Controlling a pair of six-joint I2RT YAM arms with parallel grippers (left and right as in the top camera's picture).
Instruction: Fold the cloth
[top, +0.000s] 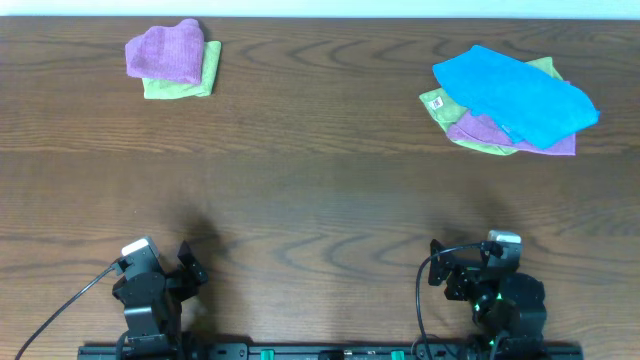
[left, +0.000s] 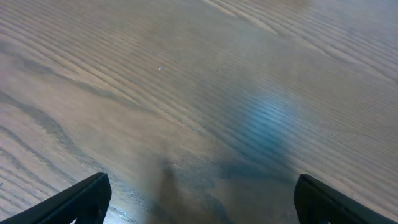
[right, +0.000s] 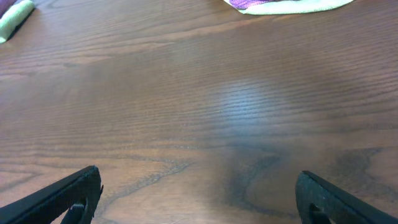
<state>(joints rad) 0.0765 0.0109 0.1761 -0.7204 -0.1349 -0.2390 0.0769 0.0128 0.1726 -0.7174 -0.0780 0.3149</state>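
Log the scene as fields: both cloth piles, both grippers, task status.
far-left pile: folded purple cloth on top of folded green cloth
far-right pile: blue cloth on top; loose purple cloth and light green cloth partly covered beneath
left gripper: open, empty, over bare wood
right gripper: open, empty, facing the right pile
task status: loose purple cloth untouched, not yet folded

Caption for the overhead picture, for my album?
Open left gripper and right gripper at the table's near edge; folded cloths far left, loose cloth pile far right.
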